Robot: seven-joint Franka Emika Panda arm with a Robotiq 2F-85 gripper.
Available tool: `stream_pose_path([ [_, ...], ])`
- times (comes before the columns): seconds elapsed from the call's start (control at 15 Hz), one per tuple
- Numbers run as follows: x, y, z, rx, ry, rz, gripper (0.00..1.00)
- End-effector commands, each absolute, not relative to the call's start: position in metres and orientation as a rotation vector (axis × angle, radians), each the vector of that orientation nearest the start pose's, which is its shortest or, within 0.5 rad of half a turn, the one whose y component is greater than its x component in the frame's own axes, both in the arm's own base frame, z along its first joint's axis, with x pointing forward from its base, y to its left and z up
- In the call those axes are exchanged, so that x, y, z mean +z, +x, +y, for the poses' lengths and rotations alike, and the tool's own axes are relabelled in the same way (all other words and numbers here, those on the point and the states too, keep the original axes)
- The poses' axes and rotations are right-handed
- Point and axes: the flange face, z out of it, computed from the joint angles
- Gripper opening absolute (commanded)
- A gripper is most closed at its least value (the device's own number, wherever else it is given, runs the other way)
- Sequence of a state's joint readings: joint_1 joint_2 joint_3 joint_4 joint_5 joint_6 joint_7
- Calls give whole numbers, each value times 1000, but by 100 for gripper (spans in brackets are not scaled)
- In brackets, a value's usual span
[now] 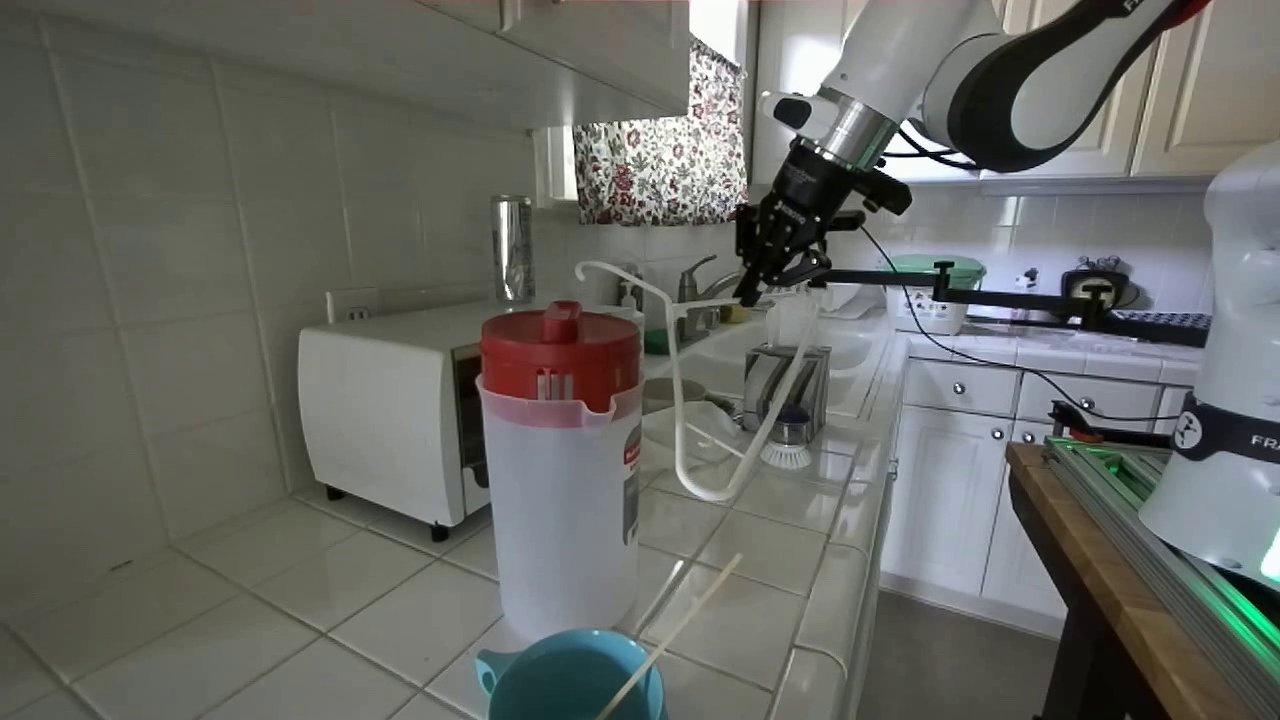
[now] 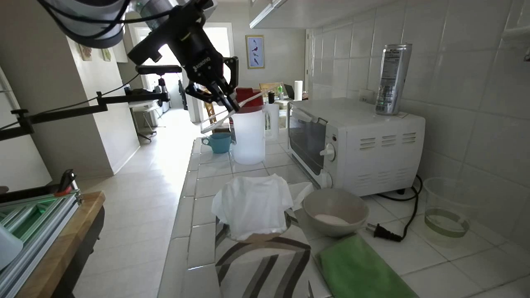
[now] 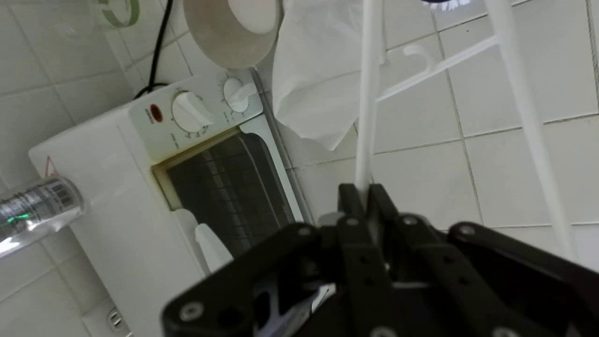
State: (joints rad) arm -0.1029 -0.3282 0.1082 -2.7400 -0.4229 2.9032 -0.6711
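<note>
The gripper (image 3: pixel 361 193) is closed to a narrow gap on the hanger (image 3: pixel 368 93), which is suspended above the counter (image 1: pixel 715 560) between the pitcher (image 1: pixel 565 500) and the tissue box (image 2: pixel 261 265).

Orientation: in an exterior view, the hook (image 1: pixel 620 269) points to the upper left, away from the gripper. The long axis follows the longest bar, which slopes from the upper right, near the gripper, down to a rounded corner — the lowest part of the hanger in that view. In an exterior view where it crosses the red lid (image 2: pixel 244 93), the hanger appears nearly edge-on, inclined from lower left to upper right. The wrist view shows two bars joined by a short strut (image 3: pixel 468 56); the exact grip point is hard to make out — the fingers cover it.

Surroundings: the oven (image 2: pixel 381 157) carries an upright can (image 2: pixel 392 78). The bowl (image 2: pixel 335 211) is beside the tissue box; the mug (image 2: pixel 219 142) is beside the pitcher.
</note>
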Motion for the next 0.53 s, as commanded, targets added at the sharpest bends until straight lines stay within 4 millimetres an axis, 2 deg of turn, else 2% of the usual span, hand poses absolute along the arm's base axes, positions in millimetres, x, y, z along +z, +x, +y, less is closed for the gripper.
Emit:
stream_pose_path([
  [0.0, 389, 408, 33, -759, -2978, -1789, 2],
  [0.2, 414, 406, 45, -885, -2968, -1886, 2],
  [0.47, 434, 403, 63, -1004, -2960, -1943, 2],
])
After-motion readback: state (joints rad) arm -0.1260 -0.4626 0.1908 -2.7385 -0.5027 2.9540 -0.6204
